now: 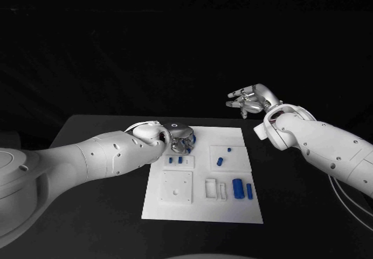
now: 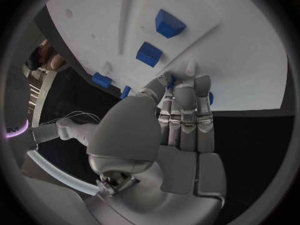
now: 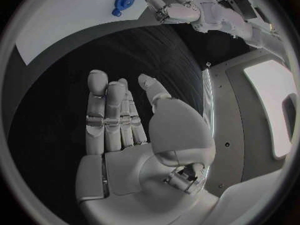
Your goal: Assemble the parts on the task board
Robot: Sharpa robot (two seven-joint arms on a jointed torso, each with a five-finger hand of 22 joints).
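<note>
- The left hand is seen low over the far left part of the task board, its fingers bent down onto the white plate.
- In the left wrist view the fingers of that hand are held close together with their tips against the board; a sliver of blue shows at the fingertips, but whether a part is actually held cannot be told.
- The right hand is raised beyond the board's far right corner, well apart from it, over the black table.
- In the right wrist view that hand is shown with its fingers straight and slightly apart, and nothing is held in it (the palm is bare).
- Two small blue parts lie just beside the left hand on the board's left side; in the left wrist view two blue blocks are seen on the plate beyond the fingertips.
- A small blue piece lies on a raised square plate in the right half.
- Nearer the robot, a larger blue block and a slim blue bar lie side by side at the right edge.
- A round blue part shows on the board's surface in the right wrist view, near the left hand.
</note>
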